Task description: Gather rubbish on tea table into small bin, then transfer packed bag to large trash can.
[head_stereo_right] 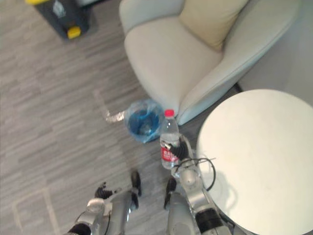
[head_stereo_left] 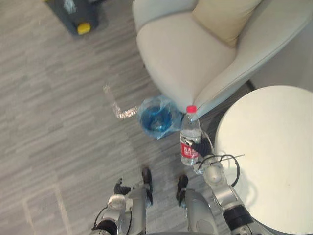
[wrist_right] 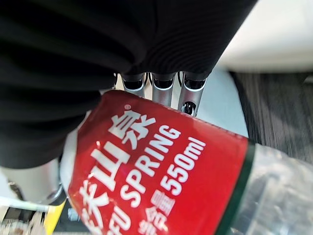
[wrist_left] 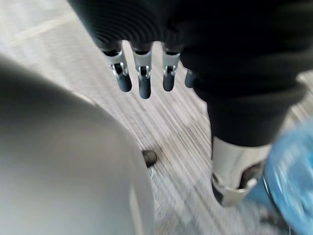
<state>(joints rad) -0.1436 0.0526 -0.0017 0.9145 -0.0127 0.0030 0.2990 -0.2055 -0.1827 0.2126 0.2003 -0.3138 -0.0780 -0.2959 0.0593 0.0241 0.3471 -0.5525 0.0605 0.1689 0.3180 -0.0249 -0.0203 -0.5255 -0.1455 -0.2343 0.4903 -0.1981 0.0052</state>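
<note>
We see our right hand wrapped round a water bottle. The fingers curl behind its red label and the thumb is on the other side, so the bottle stands upright in the grip with its red cap on top, raised off the floor. Just to the right of this hand is the round white table; the hand and bottle are out past its rim, over the floor rather than over the tabletop. A little ahead of the hand and to its left sits the small bin, lined with a blue bag, on the floor against the front of a pale armchair with a tan cushion. The bottle is near the bin but not over its mouth. Left of the bin, touching or nearly touching it, is a corner of shiny tape stuck to the floor. Our left hand hangs low and well to the left of the right one — its fingers loose and nearly straight, holding nothing.
</note>
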